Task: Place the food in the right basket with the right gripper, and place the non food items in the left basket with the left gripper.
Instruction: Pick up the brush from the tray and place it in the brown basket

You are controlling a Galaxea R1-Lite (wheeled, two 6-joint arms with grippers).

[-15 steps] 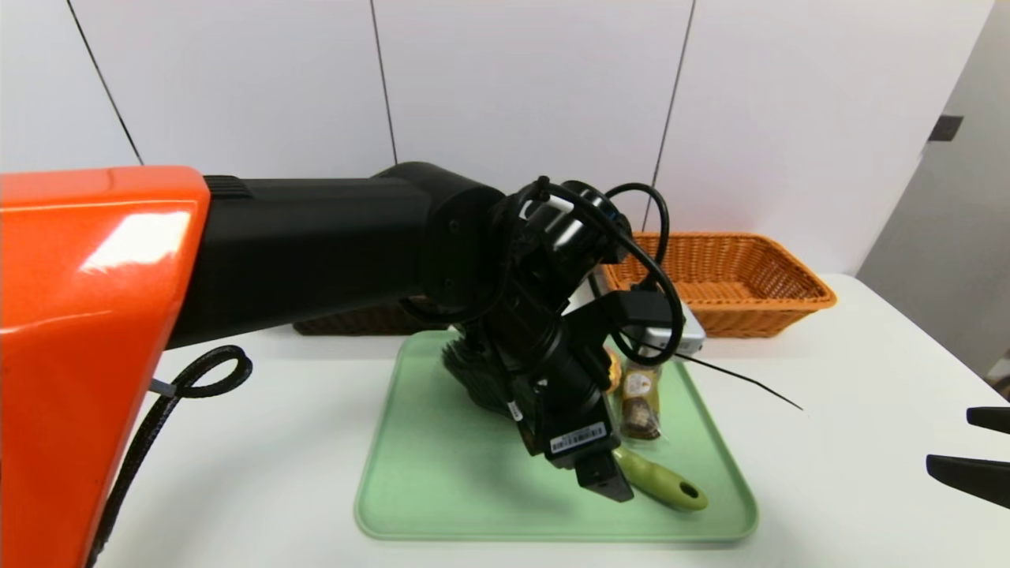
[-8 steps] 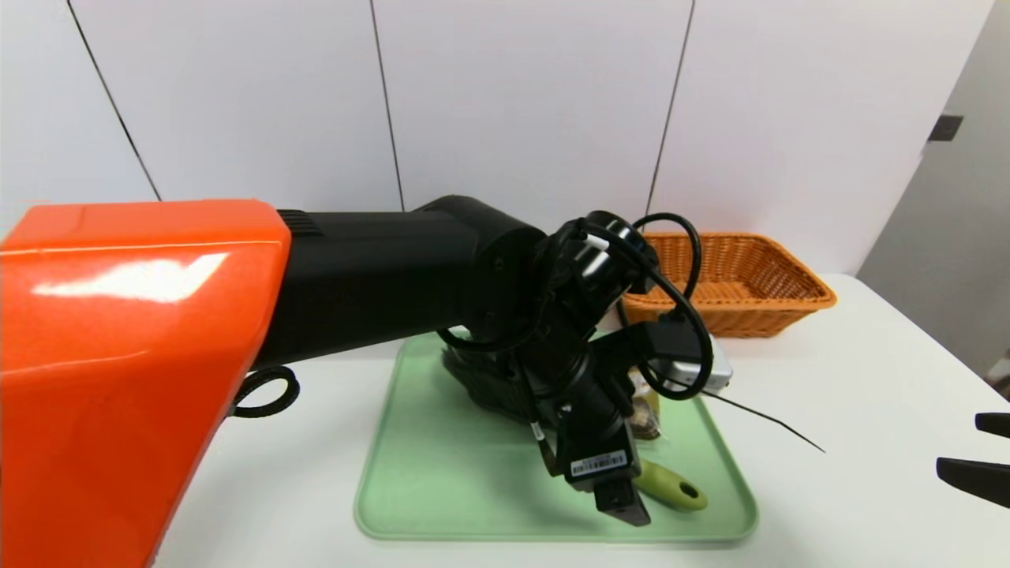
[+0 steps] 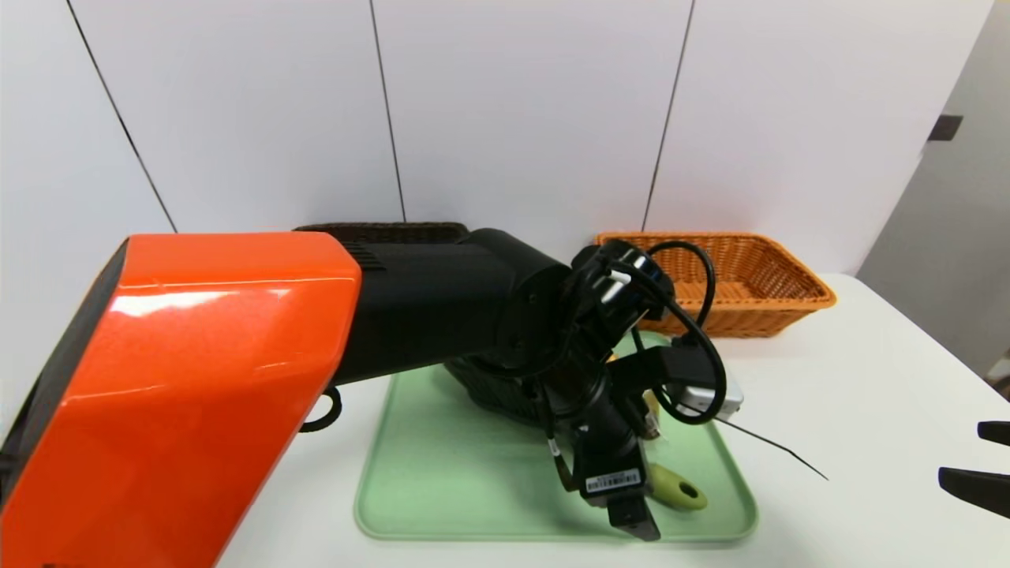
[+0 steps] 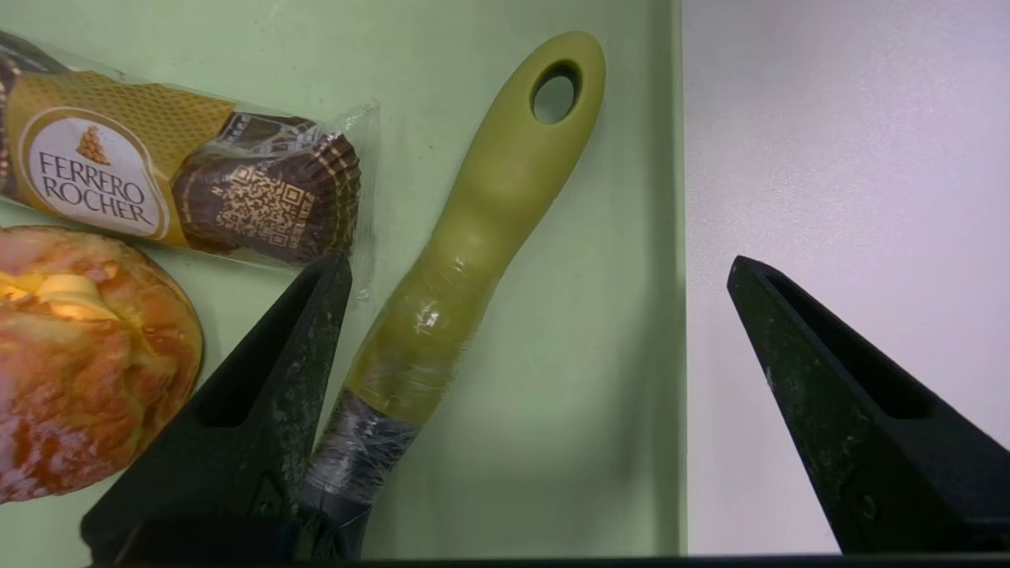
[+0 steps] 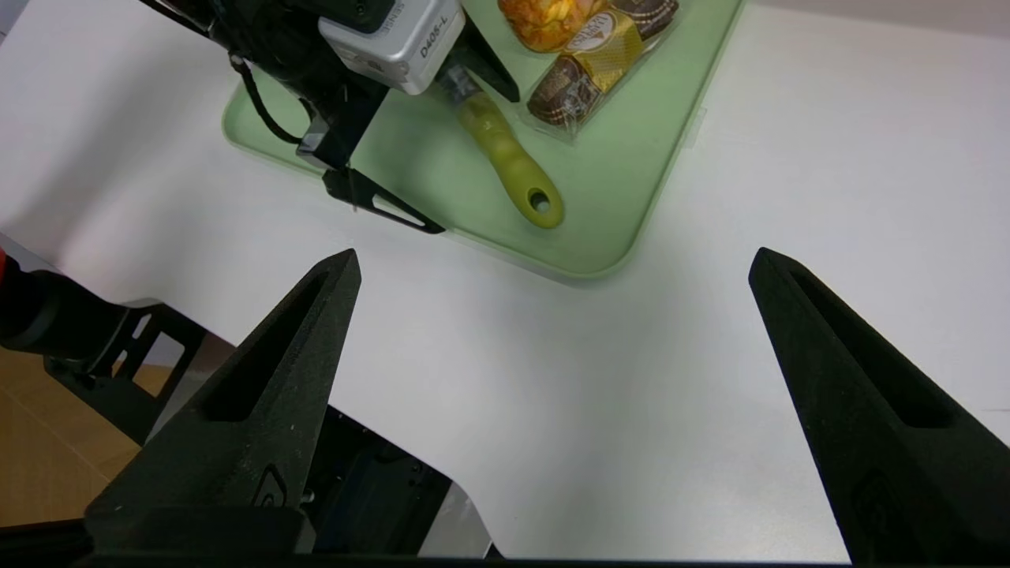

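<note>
Left gripper (image 4: 536,331), lowered over the brush (image 4: 473,244) on the tray (image 4: 623,315), jaws wide and empty; pickup is judged imminent.

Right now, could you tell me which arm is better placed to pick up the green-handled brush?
The left: the left gripper hangs open over the brush handle on the tray. The right gripper waits off the tray.

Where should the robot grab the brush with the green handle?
Probably by the green handle, around its narrow middle, coming from above with the open left tool astride it. The brush lies flat on the tray, and that part is clear of the chocolates and bun.
</note>
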